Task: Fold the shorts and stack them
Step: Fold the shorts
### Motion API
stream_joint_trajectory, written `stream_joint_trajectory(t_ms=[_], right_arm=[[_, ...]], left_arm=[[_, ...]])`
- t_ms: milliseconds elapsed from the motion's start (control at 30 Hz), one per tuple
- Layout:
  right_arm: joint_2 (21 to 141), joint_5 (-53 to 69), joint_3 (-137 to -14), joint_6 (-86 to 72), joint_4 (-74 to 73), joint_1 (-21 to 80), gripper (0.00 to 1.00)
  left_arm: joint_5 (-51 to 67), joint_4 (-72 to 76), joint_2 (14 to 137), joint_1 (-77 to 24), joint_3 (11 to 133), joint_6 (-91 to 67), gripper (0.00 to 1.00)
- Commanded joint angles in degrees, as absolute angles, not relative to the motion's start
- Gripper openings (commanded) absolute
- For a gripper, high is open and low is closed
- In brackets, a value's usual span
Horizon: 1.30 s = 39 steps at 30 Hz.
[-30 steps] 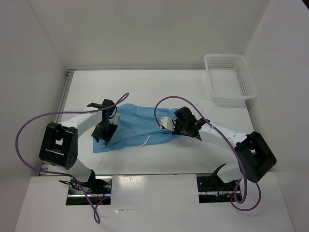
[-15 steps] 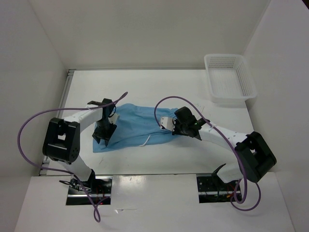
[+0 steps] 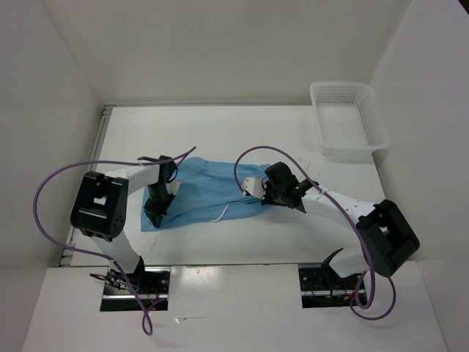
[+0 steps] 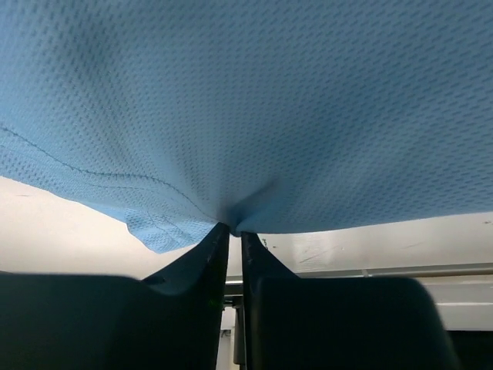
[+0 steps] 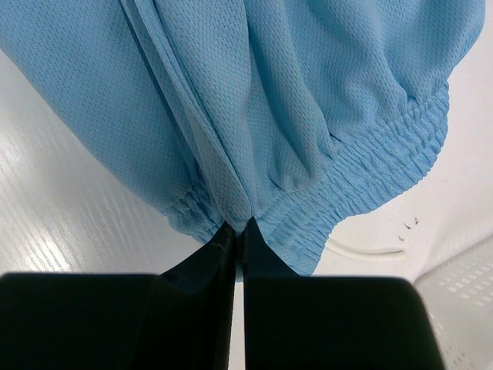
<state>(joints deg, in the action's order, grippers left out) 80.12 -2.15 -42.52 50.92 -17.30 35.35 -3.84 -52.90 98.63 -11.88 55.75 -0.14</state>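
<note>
Spread across the middle of the top view, on the white surface (image 3: 220, 132): light blue soft fabric shorts (image 3: 209, 192), with waistband toward the right of the frame and leg hems toward the left. Pinched at the lower-left hem by the left hand (image 3: 155, 213), with jaws almost together on a small pucker of cloth, seen close in the left wrist view. Clamped at the gathered elastic waistband by the right hand (image 3: 265, 192), with jaws closed tight on a fold of it. Lying on the cloth near its bottom edge: thin white waist drawstring (image 3: 223, 214). Well apart, in the upper right of the frame: white plastic mesh basket (image 3: 344, 152).

Probably the start of a fold, with both ends gripped. Lift both hands together and only a little, enough to clear the surface without stretching the cloth. Check for both layers in the left pinch, not just the top one; cannot tell from here. Carry the gripped edge over evenly, hands level, for a straight crease. Mind the loose drawstring; tuck inside the fold rather than dragging outside. Release only after matching the edges.
</note>
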Motion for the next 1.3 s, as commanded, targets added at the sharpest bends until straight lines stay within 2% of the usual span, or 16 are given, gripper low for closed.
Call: stream_joint_trajectory(t_ms=[0, 167, 300, 433, 567, 767, 967, 1267], right_arm=[[79.3, -1.6, -43.6, 51.8, -16.5, 34.9, 0.01], [79.3, -1.6, -43.6, 51.8, -16.5, 34.9, 0.01], [79.3, -1.6, -43.6, 51.8, -16.5, 34.9, 0.01], [79.3, -1.6, -44.1, 51.8, -16.5, 34.9, 0.0], [78.8, -2.2, -46.5, 51.2, -17.9, 34.9, 0.0], [78.7, -3.3, -48.9, 53.0, -17.9, 34.9, 0.0], [76.7, 0.3, -50.1, 53.8, -22.0, 34.9, 0.0], [76.7, 5.9, -49.2, 57.7, -32.5, 36.4, 0.0]], left_arm=[[-4.5, -53.3, 99.4, -11.8, 55.3, 0.0, 0.16], [-5.5, -53.8, 98.3, -11.8, 55.3, 0.0, 0.16], [-7.2, -52.6, 97.7, -11.3, 56.5, 0.0, 0.05], [-12.3, -49.1, 94.1, -10.7, 59.8, 0.0, 0.0], [-21.8, -45.1, 88.8, -10.7, 62.4, 0.0, 0.0], [-28.8, -44.3, 84.3, -10.7, 62.4, 0.0, 0.0], [-28.3, -52.0, 79.5, -10.7, 57.9, 0.0, 0.0], [-20.3, -60.0, 83.7, -13.5, 53.9, 0.0, 0.01]])
